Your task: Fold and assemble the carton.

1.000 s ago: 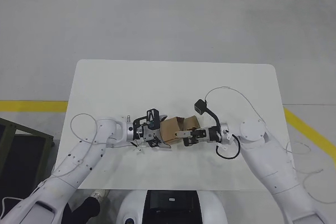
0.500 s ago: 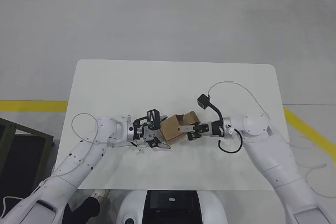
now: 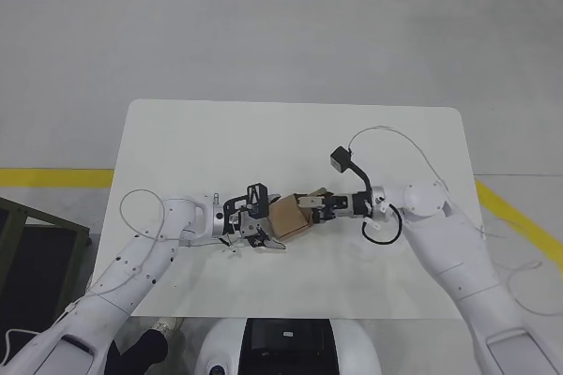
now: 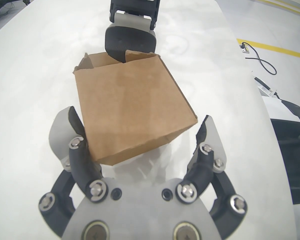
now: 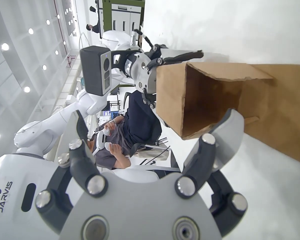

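- Brown carton (image 3: 287,217) sits on the white table (image 3: 188,141), about mid-table and a bit toward the near edge.
- Carton is formed into a box shape and lies on its side. Its open end faces right, with ragged-edged flaps showing at that end.
- The closed end faces left.
- Left gripper (image 4: 138,121) is at the carton's left end, low over the table, with its fingers spread wide and clamped on nothing.
- The carton's left corner sits between the two left fingers. One finger (image 4: 76,128) touches the carton's side edge; the other finger (image 4: 206,136) is off the carton with a gap.
- Right gripper (image 5: 155,114) is at the carton's right, open end, with its fingers also spread wide and nothing pinched.
- One right finger (image 5: 227,126) is at the rim of the carton's mouth. In the left wrist view its dark pad sits just behind the flaps, but I cannot tell how far inside it reaches.
- The other right finger (image 5: 81,128) is well clear of the carton, out in open air.
- The two arms come in from opposite sides, with the carton between the grippers.
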Motion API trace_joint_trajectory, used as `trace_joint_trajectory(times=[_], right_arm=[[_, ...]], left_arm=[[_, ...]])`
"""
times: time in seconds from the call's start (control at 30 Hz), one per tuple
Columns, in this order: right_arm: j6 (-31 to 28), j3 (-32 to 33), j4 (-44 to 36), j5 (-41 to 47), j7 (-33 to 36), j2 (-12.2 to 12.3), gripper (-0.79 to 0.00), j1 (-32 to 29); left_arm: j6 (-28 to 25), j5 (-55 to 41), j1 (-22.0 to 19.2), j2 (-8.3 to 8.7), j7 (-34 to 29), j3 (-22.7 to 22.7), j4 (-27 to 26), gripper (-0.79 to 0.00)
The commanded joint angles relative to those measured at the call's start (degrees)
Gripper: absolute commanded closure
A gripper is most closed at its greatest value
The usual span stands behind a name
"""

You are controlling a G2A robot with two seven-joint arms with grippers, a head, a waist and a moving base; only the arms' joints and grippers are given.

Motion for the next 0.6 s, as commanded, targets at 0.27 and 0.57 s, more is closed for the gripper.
trace_joint_trajectory(times=[0.27, 0.57], right_arm=[[-0.59, -1.82, 1.83, 4.92, 1.80, -0.83, -0.785, -0.29], [-0.58, -2.89, 1.07, 6.22, 2.78, -1.14, -0.785, -1.16]], left_arm=[[-0.41, 0.37, 0.18, 0.08, -0.26, -0.58, 0.55, -0.785], [-1.18, 0.68, 0.74, 0.40, 0.30, -1.59, 0.07, -0.785]])
